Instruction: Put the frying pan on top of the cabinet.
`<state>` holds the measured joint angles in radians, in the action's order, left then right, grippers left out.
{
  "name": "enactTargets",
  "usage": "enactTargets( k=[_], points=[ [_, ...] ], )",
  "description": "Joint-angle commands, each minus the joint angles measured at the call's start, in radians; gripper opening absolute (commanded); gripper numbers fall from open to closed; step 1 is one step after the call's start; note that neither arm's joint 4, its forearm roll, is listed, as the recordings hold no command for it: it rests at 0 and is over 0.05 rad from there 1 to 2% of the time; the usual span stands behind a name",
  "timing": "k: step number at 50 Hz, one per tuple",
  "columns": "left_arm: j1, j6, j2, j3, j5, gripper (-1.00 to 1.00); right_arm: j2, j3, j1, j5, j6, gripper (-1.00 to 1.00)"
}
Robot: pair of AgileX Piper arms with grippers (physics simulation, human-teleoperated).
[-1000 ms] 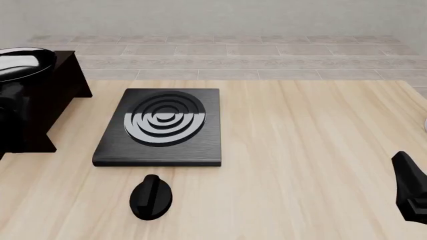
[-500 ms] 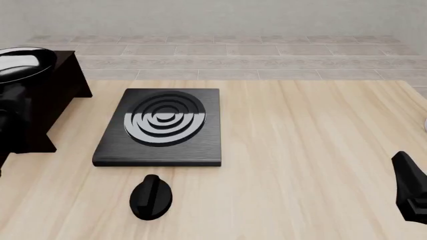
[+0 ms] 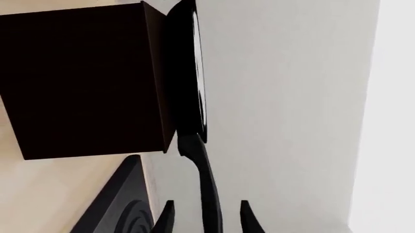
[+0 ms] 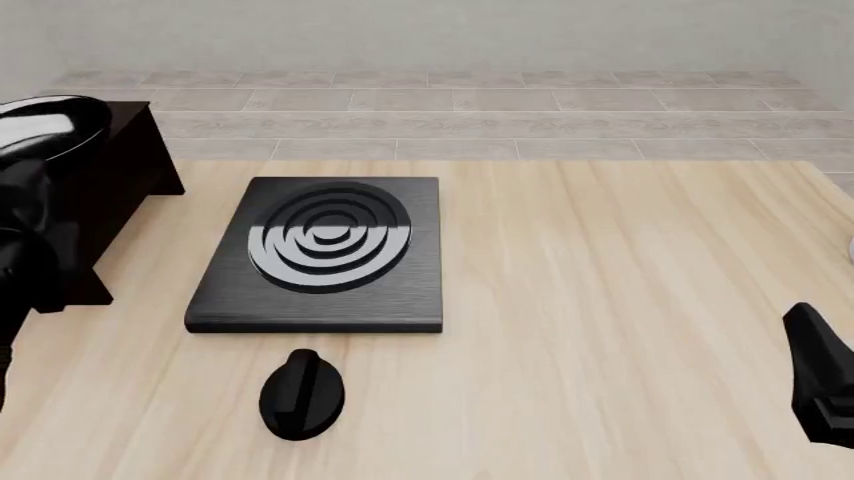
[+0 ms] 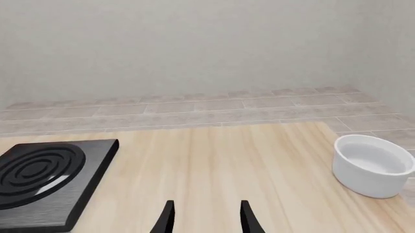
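The frying pan (image 4: 40, 122) rests on the flat top of the dark cabinet (image 4: 127, 165) at the far left. In the left wrist view the pan (image 3: 189, 73) shows edge-on against the cabinet (image 3: 84, 82). Its thin handle (image 3: 209, 189) runs back between my left gripper's (image 3: 206, 221) fingertips, with a gap on each side; the gripper is open. In the front view the left arm (image 4: 20, 270) is a dark mass in front of the cabinet. My right gripper (image 5: 206, 221) is open and empty above the table, at the right edge of the front view (image 4: 821, 390).
A flat black stove plate (image 4: 320, 250) with concentric rings lies right of the cabinet. A small black round knob (image 4: 302, 393) lies in front of it. A white bowl (image 5: 372, 165) stands near the table's right edge.
The left arm has shifted a little lower at the left edge of the front view. The pan stays on the cabinet top. The right arm has not moved.
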<state>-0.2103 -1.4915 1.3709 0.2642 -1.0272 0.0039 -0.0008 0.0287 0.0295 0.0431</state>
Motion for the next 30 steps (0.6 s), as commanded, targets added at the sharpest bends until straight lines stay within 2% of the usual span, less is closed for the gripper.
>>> enactTargets(
  k=[1,30],
  points=[
    [-0.005,0.008,0.02,-0.012,-0.021,1.0,0.0,0.0,-0.001,0.0,-0.003,1.0],
    [-0.058,0.045,-0.068,-0.06,-0.012,1.0,0.0,0.0,-0.003,0.0,-0.007,1.0]
  ],
)
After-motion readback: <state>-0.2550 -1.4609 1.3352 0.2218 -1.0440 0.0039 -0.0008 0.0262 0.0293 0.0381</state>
